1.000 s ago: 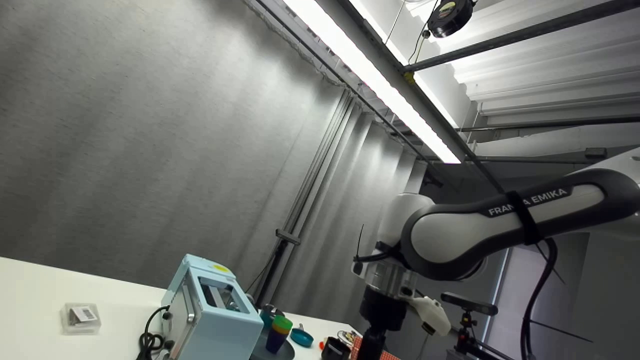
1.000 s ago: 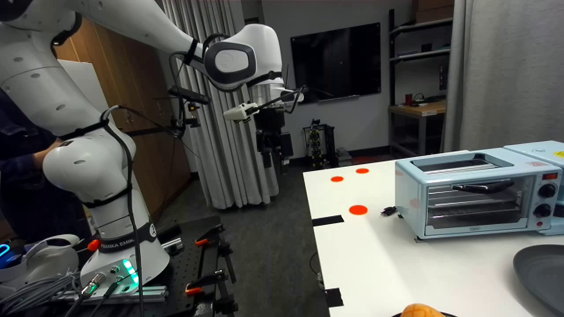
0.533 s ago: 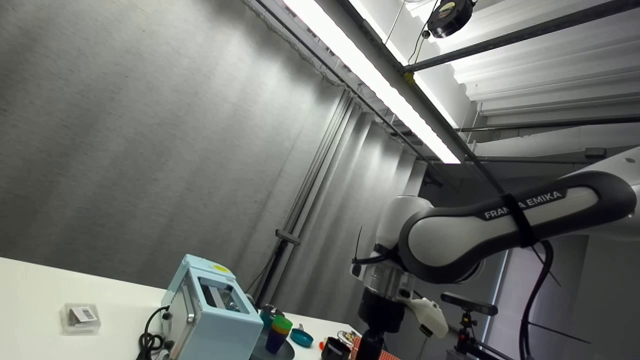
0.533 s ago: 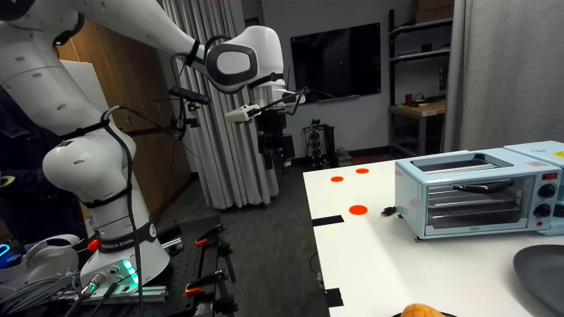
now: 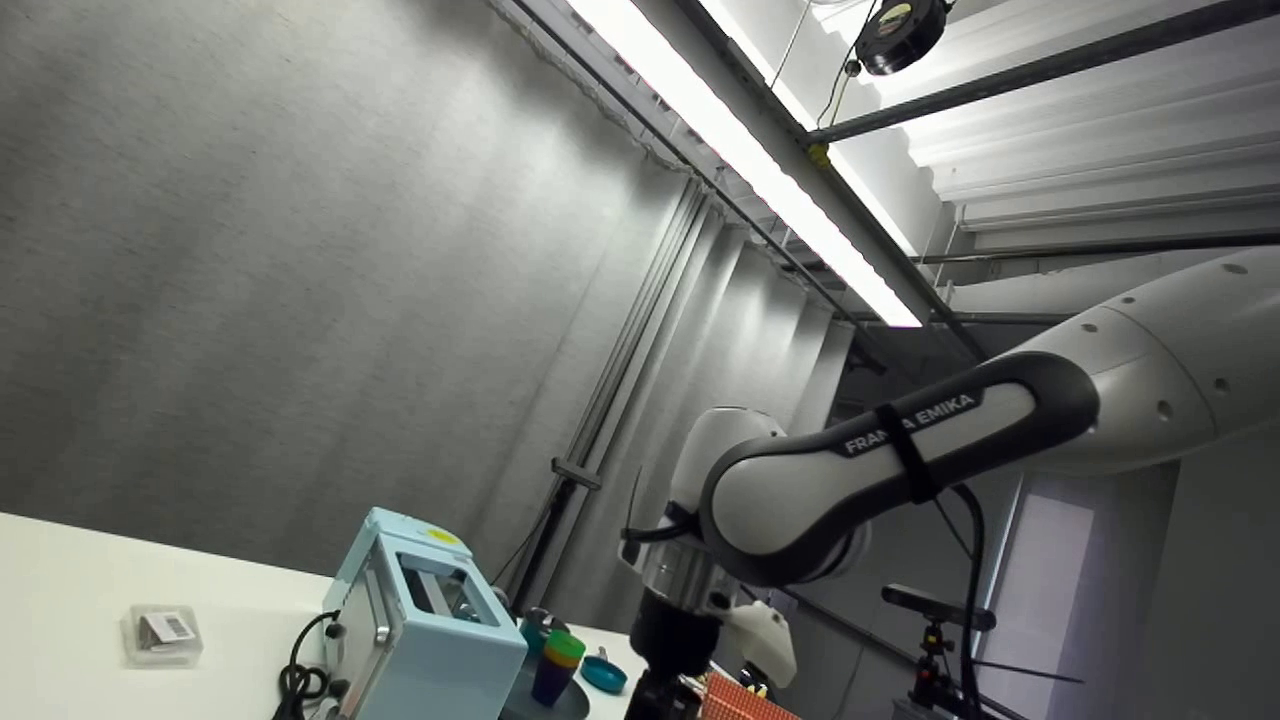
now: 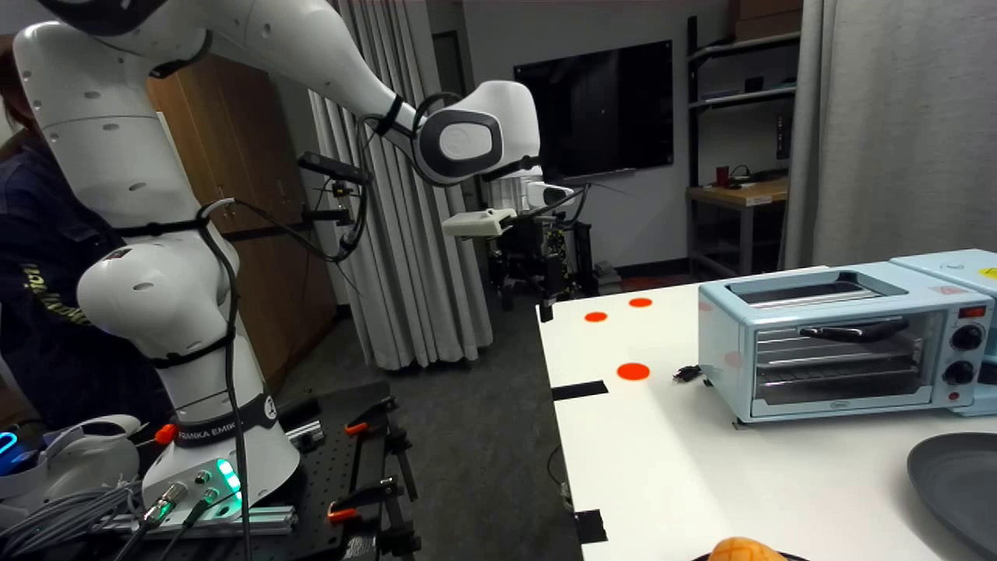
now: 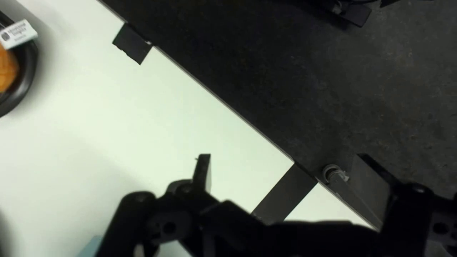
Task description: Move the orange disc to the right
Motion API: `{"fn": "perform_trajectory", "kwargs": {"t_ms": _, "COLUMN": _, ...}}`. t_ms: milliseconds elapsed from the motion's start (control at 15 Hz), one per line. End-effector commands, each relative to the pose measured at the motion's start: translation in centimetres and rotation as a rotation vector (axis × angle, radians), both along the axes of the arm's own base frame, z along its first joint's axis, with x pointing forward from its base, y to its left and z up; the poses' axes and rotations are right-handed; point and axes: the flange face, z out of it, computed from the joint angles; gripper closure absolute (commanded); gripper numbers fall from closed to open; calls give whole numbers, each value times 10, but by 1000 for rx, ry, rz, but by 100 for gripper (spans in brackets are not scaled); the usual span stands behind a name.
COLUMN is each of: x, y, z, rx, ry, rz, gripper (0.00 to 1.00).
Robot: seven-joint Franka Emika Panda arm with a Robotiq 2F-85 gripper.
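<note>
Three flat orange discs lie on the white table (image 6: 654, 460) in an exterior view. The nearest and largest disc (image 6: 633, 372) is beside a black tape strip. A second disc (image 6: 596, 317) and a third disc (image 6: 640, 302) lie close together toward the table's far end. No disc shows in the wrist view. My gripper (image 6: 526, 305) is above the table's side edge, left of the discs and apart from them. In the wrist view my gripper (image 7: 284, 157) has its fingers wide apart with nothing between them. In an exterior view the gripper (image 5: 662, 700) is cut off at the bottom.
A light blue toaster oven (image 6: 841, 343) stands right of the discs. Its plug (image 6: 687, 374) lies near the nearest disc. A grey plate (image 6: 962, 483) and an orange bun (image 6: 744, 549) are nearer. Stacked cups (image 5: 558, 665) and a teal pan (image 5: 604, 675) are beyond the oven.
The arm has swung toward the table and come lower. The gripper has moved right in an exterior view, up to the table edge. The discs have not moved.
</note>
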Motion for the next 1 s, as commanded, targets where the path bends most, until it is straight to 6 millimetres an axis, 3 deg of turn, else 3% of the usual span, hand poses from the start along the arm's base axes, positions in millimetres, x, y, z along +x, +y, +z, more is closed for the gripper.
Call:
{"fn": "perform_trajectory", "kwargs": {"t_ms": 0, "x": 45, "y": 25, "z": -32, "rx": 32, "ry": 45, "rz": 91, "gripper": 0}}
{"fn": "perform_trajectory", "kwargs": {"t_ms": 267, "x": 88, "y": 61, "z": -58, "rx": 46, "ry": 62, "rz": 162, "gripper": 0}}
{"fn": "perform_trajectory", "kwargs": {"t_ms": 667, "x": 146, "y": 95, "z": -74, "rx": 89, "ry": 4, "rz": 161, "gripper": 0}}
{"fn": "perform_trajectory", "kwargs": {"t_ms": 733, "x": 123, "y": 91, "z": -70, "rx": 58, "ry": 25, "rz": 173, "gripper": 0}}
{"fn": "perform_trajectory", "kwargs": {"t_ms": 933, "x": 138, "y": 95, "z": -75, "rx": 69, "ry": 15, "rz": 171, "gripper": 0}}
